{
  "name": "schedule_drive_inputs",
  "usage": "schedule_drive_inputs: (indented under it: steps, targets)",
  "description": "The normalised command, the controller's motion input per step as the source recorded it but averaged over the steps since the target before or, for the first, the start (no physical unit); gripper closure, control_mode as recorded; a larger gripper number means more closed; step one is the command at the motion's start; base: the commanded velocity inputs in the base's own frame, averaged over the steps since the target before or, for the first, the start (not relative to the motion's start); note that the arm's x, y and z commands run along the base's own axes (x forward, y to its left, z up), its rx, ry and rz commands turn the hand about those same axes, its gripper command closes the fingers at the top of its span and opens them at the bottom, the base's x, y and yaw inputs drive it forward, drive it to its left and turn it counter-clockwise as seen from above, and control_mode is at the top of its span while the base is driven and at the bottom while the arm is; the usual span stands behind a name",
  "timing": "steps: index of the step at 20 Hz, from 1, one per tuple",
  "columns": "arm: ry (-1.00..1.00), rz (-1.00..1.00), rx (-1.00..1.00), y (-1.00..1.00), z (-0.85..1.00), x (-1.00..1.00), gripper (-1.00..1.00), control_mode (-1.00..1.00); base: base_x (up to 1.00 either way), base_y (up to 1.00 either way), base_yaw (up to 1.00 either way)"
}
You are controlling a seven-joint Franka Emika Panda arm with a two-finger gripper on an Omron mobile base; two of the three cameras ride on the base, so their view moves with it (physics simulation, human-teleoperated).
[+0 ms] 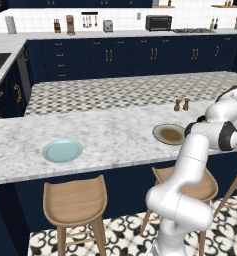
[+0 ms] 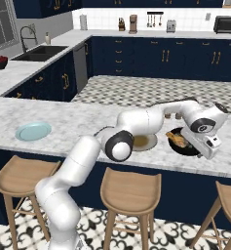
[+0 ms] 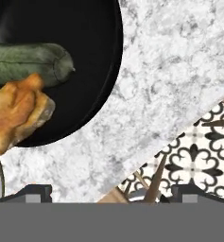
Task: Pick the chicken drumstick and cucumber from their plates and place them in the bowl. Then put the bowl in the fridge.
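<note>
The black bowl (image 3: 85, 56) sits on the marble counter near its front edge. In it lie the dark green cucumber (image 3: 28, 64) and the golden-brown chicken drumstick (image 3: 16, 111), side by side and touching. My gripper (image 3: 114, 194) hovers open just beside the bowl's rim, over bare counter, with nothing between its fingers. In the right base view the gripper (image 2: 209, 145) hangs at the right side of the bowl (image 2: 185, 149), away from the drumstick (image 2: 178, 140). The grey-beige plate (image 1: 169, 133) and the light blue plate (image 1: 62, 150) are bare. The fridge is out of view.
Two small brown shakers (image 1: 181, 104) stand behind the grey-beige plate. Wooden stools (image 1: 75, 202) line the counter's front edge, one (image 3: 151, 182) right below the gripper. Navy cabinets and a sink (image 2: 41, 52) run along the back and left.
</note>
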Motion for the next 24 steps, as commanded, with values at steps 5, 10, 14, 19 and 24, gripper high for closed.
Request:
schedule_drive_inputs:
  steps: [5, 10, 14, 19, 24]
  targets:
    - [-0.08, -0.32, -0.25, 0.23, -0.34, 0.20, -1.00, -1.00, 0.00, 0.00, 0.00]
    - [-0.01, -0.13, -0.08, 0.34, 0.00, 0.13, -1.00, -1.00, 0.00, 0.00, 0.00]
    - [-0.07, -0.13, -0.05, 0.13, -0.39, 0.00, -1.00, -1.00, 0.00, 0.00, 0.00]
    - [-0.08, -0.14, -0.06, -0.03, -0.19, 0.03, -1.00, -1.00, 0.00, 0.00, 0.00]
    - [-0.01, -0.11, -0.09, -0.09, 0.00, 0.24, -1.00, -1.00, 0.00, 0.00, 0.00]
